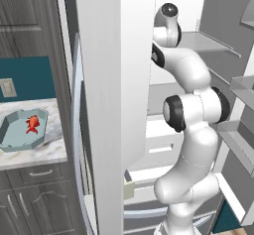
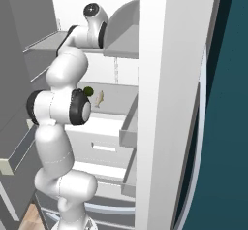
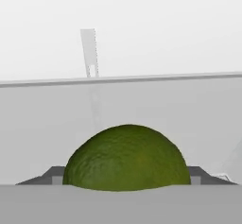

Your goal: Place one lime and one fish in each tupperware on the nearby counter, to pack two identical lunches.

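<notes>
Marble-look counter is sitting left of an open white fridge, carrying one pale teal octagonal tupperware with one red-orange fish lying inside. On a grey fridge shelf, one pale cream fish is lying just beside one lime. Another pebbly green lime is sitting between the dark jaws; whether they are clamping it I cannot tell
</notes>
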